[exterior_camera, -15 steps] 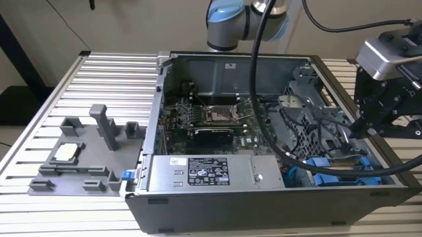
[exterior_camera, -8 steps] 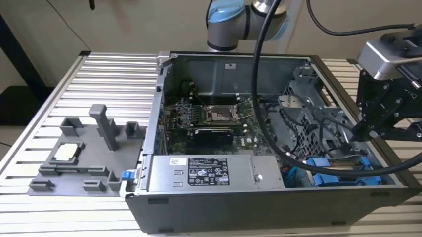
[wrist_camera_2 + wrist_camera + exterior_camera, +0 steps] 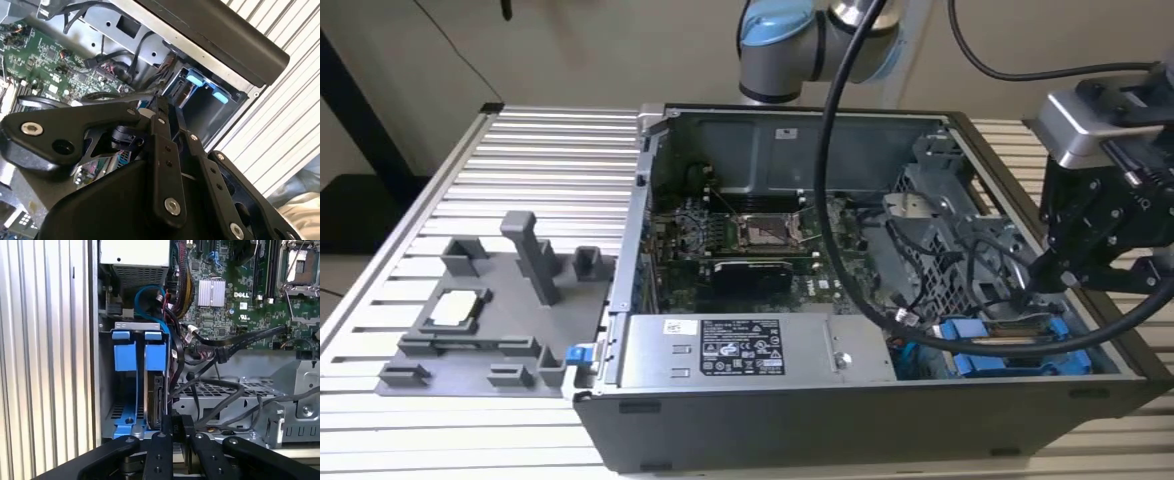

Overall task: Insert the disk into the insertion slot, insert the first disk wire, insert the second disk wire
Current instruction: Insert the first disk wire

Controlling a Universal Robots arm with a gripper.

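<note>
The disk [image 3: 151,400] stands on edge in its blue carrier [image 3: 154,354], seated inside the insertion slot [image 3: 106,390] of the drive cage. In the exterior view the disk [image 3: 1011,339] shows as a brownish strip between blue frames at the case's near right corner. My gripper [image 3: 176,423] hovers just beside the disk's exposed end, fingers pressed close together; I cannot tell whether a plug sits between them. In the exterior view my gripper [image 3: 1049,283] hangs above the drive cage [image 3: 1067,360]. A black wire with a plug [image 3: 220,356] lies loose beside the cage.
A second blue carrier [image 3: 125,356] sits next to the disk. A blue cable [image 3: 146,290] loops above the bay. Loose black cables [image 3: 225,390] cross the perforated metal cage. The power supply [image 3: 734,350] and motherboard [image 3: 747,240] lie towards the exterior view's left. A grey fixture [image 3: 480,320] stands outside the case.
</note>
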